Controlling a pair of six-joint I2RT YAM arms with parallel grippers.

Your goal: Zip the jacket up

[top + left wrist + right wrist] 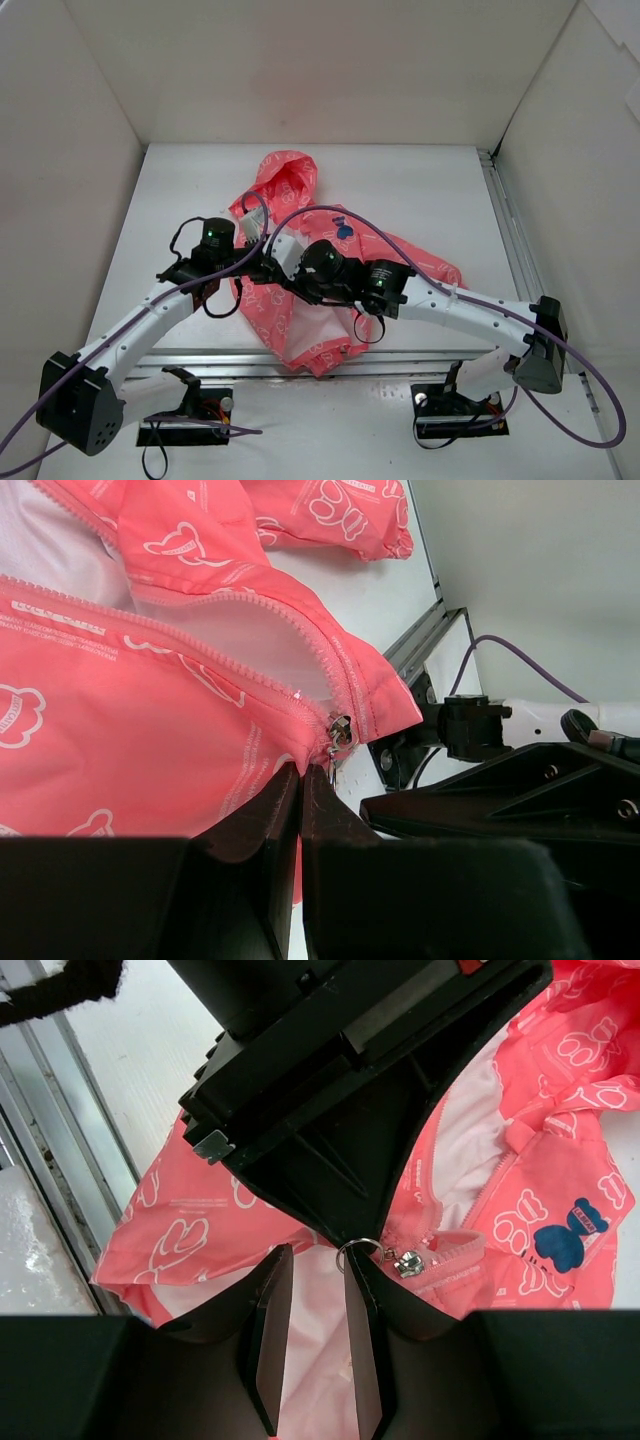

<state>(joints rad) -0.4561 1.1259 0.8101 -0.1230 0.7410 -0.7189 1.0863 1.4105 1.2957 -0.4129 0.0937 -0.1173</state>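
Note:
The coral-pink jacket (292, 330) lies on the white table, hood (287, 175) at the far end and blue emblem (343, 229) facing up. It is open, with the white lining showing. My left gripper (300, 770) is shut on the jacket's hem right beside the zipper slider (340, 730). My right gripper (315, 1255) is open and faces the left one over the lower zipper. The slider (408, 1263) and its ring pull (358, 1249) sit at the tip of one right finger (365, 1290). Both grippers (275, 268) meet over the jacket's front.
An aluminium rail (400, 360) runs along the table's near edge under the hem, and another rail (505, 215) runs along the right side. White walls close in the table on three sides. A purple cable (400, 245) arcs over the jacket.

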